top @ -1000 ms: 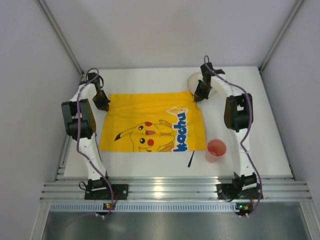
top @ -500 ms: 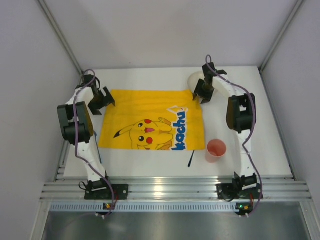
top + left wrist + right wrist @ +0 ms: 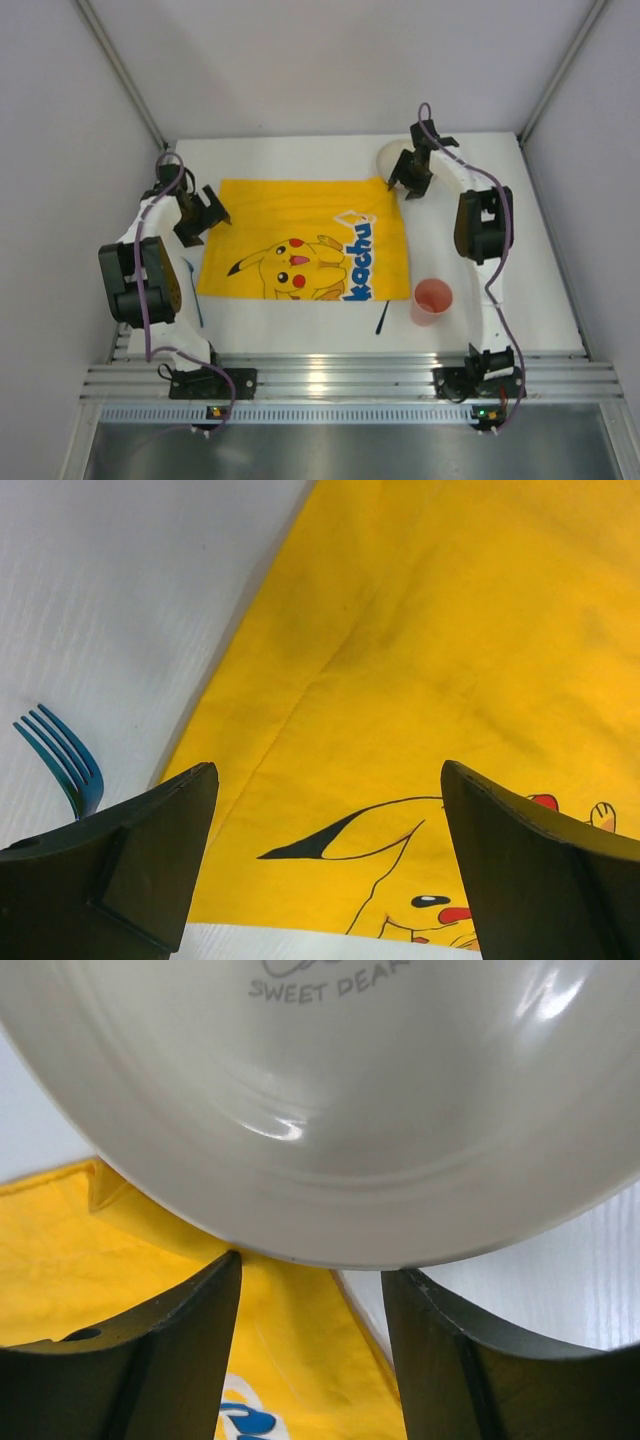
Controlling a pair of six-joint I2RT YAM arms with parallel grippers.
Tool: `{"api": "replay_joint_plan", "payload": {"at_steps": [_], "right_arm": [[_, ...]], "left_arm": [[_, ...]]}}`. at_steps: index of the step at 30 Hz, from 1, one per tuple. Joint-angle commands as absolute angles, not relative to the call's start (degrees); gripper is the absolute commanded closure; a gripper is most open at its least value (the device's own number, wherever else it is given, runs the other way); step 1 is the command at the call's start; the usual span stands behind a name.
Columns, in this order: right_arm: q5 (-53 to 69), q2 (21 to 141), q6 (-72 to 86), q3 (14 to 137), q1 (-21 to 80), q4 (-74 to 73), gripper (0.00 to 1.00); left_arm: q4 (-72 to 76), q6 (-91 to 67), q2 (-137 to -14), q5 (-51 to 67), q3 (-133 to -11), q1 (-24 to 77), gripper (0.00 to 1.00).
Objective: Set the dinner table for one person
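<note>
**Top external view.** We list the dinner table [image 3: 525,250], white, filling the middle of the frame. A yellow cloth [image 3: 290,215] lies spread flat at its centre. A white plate [image 3: 389,157] sits at the cloth's upper right corner. A pink cup [image 3: 432,300] and a dark utensil [image 3: 382,319] lie at lower right, off the cloth. The left gripper [image 3: 207,213] is at the cloth's left edge and the right gripper [image 3: 406,187] is by the plate.

**Left wrist view.** The jaws stand wide apart over the cloth and hold nothing. A blue fork [image 3: 66,763] lies on bare table at the left of the frame.

**Right wrist view.** The jaws are parted and empty. The plate rim is just beyond the tips, overlapping the cloth corner.

**Step, as we judge it.** The cloth is laid and the plate comes next. That calls for the right jaws to take the rim and carry the plate onto the cloth's middle.
</note>
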State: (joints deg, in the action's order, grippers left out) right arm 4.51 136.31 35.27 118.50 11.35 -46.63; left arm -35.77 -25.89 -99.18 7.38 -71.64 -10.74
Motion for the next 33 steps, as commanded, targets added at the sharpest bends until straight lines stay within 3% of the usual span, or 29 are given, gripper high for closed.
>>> {"api": "replay_joint_plan", "payload": {"at_steps": [1,12,15,19,22,28,33], "right_arm": [[4.05,139.04,39.45,123.48,7.74,-41.49,0.42],[5.18,140.37,44.74,125.08,1.15,-36.21,0.46],[9.57,134.32,43.42,116.31,1.06,-30.26,0.46],[17.38,124.3,45.34,101.54,-1.56,-9.91,0.4],[21.69,124.36,49.91,97.12,-4.38,-4.32,0.4],[19.35,124.45,50.01,96.41,-6.94,-5.18,0.41],[14.16,130.42,47.73,107.64,-6.77,-15.36,0.41]], "left_arm": [[-35.77,-25.05,-96.16,9.23,-69.97,-10.9,0.02],[-38.41,-23.82,-93.17,8.96,-67.85,-9.76,0.02],[-38.32,-24.17,-92.73,8.97,-67.59,-9.23,0.02],[-37.79,-24.61,-91.85,8.61,-66.71,-8.18,0.02],[-37.71,-25.22,-91.76,8.26,-66.71,-7.12,0.02],[-38.32,-26.63,-92.46,7.12,-68.55,-4.4,0.02],[-38.14,-28.12,-95.09,6.42,-70.13,-2.38,0.02]]}}
